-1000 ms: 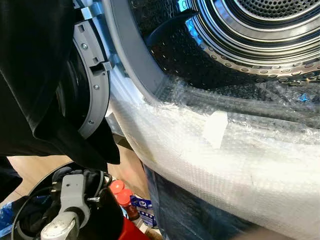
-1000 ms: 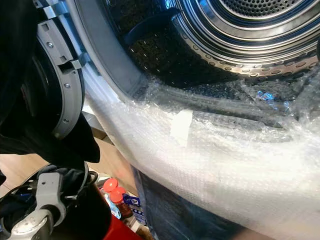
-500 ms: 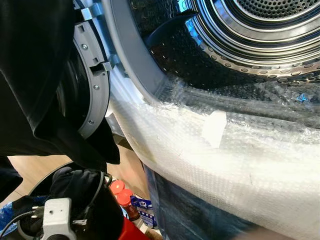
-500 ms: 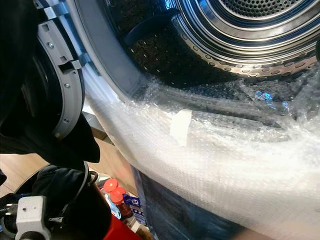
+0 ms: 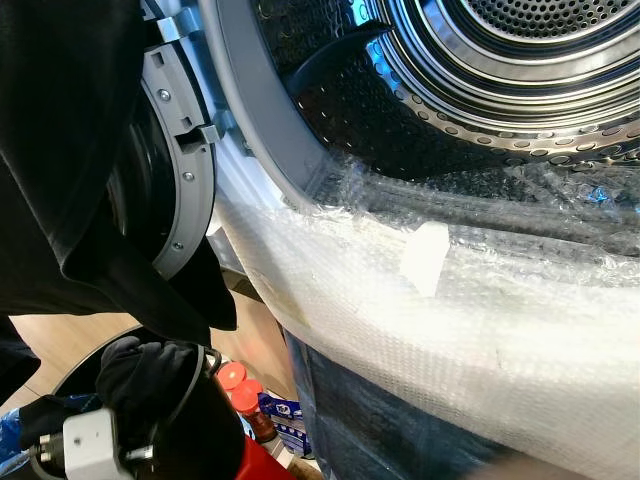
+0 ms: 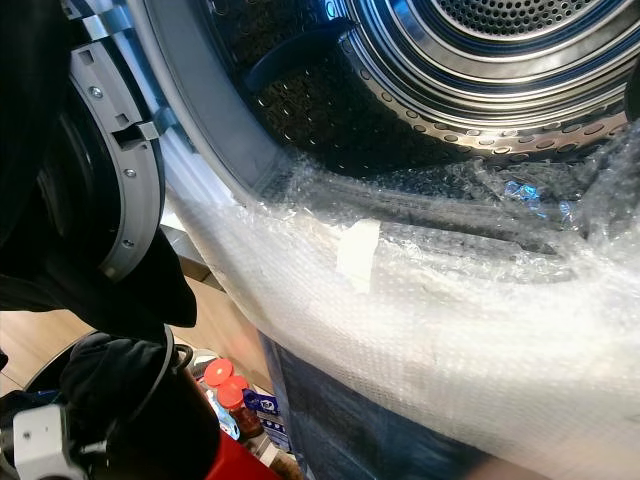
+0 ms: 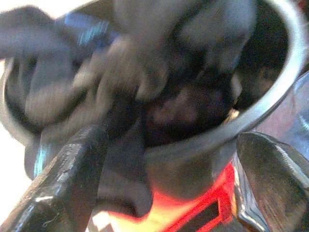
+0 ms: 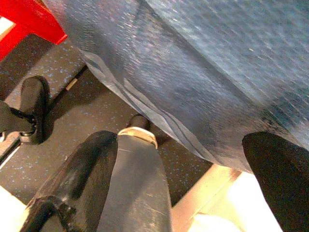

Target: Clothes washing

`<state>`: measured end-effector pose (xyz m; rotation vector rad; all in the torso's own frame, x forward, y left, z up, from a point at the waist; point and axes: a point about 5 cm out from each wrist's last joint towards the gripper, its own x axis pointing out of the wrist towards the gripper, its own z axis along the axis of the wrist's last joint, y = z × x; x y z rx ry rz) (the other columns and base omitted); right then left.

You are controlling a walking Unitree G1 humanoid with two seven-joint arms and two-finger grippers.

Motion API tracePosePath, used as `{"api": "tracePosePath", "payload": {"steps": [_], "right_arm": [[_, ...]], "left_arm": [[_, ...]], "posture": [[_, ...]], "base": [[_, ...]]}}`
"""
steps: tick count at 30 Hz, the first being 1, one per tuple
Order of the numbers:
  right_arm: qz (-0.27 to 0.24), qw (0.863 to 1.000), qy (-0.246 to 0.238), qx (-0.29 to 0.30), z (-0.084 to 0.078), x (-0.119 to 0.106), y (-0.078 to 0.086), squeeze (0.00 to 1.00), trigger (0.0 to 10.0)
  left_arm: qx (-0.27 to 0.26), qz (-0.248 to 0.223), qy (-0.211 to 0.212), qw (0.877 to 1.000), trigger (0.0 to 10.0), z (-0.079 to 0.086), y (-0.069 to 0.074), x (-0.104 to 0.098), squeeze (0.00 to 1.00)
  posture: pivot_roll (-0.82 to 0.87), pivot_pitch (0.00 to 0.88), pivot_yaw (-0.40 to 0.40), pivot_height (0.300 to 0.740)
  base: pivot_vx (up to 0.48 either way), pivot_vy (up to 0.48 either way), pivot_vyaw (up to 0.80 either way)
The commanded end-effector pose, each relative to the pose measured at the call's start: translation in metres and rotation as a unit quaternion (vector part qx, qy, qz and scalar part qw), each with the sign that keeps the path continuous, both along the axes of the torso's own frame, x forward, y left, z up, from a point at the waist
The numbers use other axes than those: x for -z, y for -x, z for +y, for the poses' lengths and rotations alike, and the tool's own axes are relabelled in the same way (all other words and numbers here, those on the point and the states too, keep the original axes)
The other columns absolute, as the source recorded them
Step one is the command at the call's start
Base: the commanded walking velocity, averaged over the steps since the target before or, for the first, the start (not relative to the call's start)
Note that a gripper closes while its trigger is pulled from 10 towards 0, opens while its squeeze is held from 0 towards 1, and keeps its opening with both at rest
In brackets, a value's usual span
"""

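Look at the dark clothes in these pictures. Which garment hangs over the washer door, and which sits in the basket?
The large black garment drapes over the open door, high on the robot's left. The bunched dark clothes sit low in the basket, before the left gripper.

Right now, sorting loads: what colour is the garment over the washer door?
Black garment; left eye view.

My two head eyes close on the washer drum [image 5: 500, 90], both sharing its rim, left wrist peering into a bucket [image 7: 270, 106], right wrist facing the floor [image 8: 58, 121].

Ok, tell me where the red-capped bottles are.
In the left eye view the red-capped bottles stand low on the robot's left, between the laundry basket and the bubble-wrapped washer front.
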<state>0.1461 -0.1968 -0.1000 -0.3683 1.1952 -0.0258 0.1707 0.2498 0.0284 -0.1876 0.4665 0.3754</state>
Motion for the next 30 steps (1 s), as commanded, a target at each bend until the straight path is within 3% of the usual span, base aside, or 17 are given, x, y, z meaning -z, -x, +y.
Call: {"api": "tracePosePath", "payload": {"steps": [1,7,12,16,24,30], "right_arm": [[0.012,1.0,-0.012,-0.001,0.008,0.003,0.006,0.0,10.0],[0.017,1.0,-0.012,0.001,0.008,0.005,0.01,0.0,10.0],[0.018,1.0,-0.013,0.003,0.008,0.005,0.011,0.0,10.0],[0.017,1.0,-0.013,0.002,0.008,0.005,0.011,0.0,10.0],[0.016,1.0,-0.012,0.002,0.007,0.005,0.011,0.0,10.0],[0.017,1.0,-0.011,-0.001,0.007,0.005,0.011,0.0,10.0]], "left_arm": [[-0.025,0.009,0.011,1.0,10.0,0.008,0.004,0.003,0.0],[-0.044,0.02,-0.017,0.999,10.0,0.015,0.011,0.003,0.0],[-0.046,0.037,-0.002,0.998,10.0,0.016,0.014,0.008,0.0],[-0.016,0.073,0.004,0.997,10.0,0.008,0.02,0.022,0.0],[0.009,0.101,0.018,0.995,10.0,0.005,0.027,0.038,0.0],[0.011,0.091,-0.013,0.996,10.0,0.011,0.03,0.039,0.0]], "posture": [[0.03,0.0,0.204,0.74],[0.02,0.0,0.21,0.74],[0.03,0.0,0.207,0.74],[0.03,0.0,0.213,0.74],[0.02,0.0,0.213,0.74],[0.02,0.0,0.212,0.74]], "base": [[0.0,0.0,0.0],[0.0,0.0,0.0],[0.0,0.0,0.0],[0.0,0.0,0.0],[0.0,0.0,0.0],[0.0,0.0,0.0]]}}
